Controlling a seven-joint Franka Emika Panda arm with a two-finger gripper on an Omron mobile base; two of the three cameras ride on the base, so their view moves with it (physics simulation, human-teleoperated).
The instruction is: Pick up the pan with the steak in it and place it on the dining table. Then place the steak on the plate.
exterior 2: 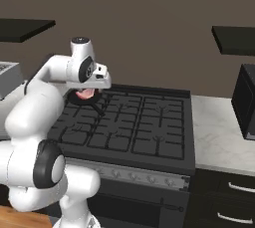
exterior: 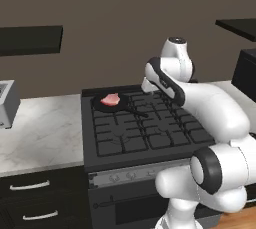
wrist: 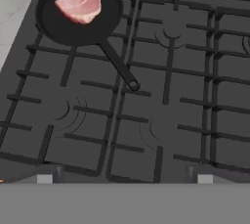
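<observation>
The round black pan [wrist: 78, 15] sits on the far left burner of the matte black gas stove [wrist: 166, 100], its thin handle angled toward the near right. The irregular pink steak [wrist: 80, 4] lies inside. The gripper's fingers are spread.

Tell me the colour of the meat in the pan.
The steak is pink-red with paler edges, clearest in the hand view, lying in the black pan.
</observation>
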